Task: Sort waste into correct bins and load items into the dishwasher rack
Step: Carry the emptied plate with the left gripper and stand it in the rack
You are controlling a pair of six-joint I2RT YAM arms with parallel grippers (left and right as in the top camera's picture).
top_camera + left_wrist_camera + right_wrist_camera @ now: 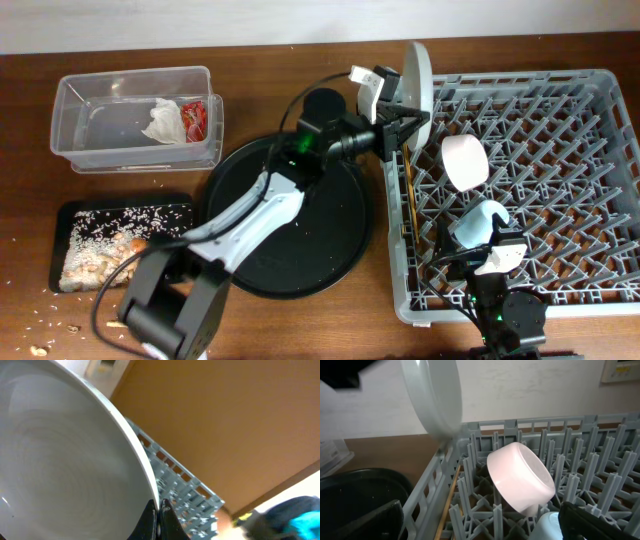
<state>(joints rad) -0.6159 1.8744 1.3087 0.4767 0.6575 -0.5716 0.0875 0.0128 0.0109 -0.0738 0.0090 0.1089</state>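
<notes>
My left gripper is shut on the rim of the pale plate and holds it on edge over the back left corner of the grey dishwasher rack; the plate also shows overhead and in the right wrist view. The white bowl lies on its side on the pegs. The chopsticks lie along the rack's left wall. My right gripper is open, above the front of the rack, with the light-blue cup by its right finger.
A clear tub at the back left holds the white tissue and the red wrapper. A flat black tray holds beige scraps and rice grains. A round black tray lies under my left arm. Crumbs dot the front left.
</notes>
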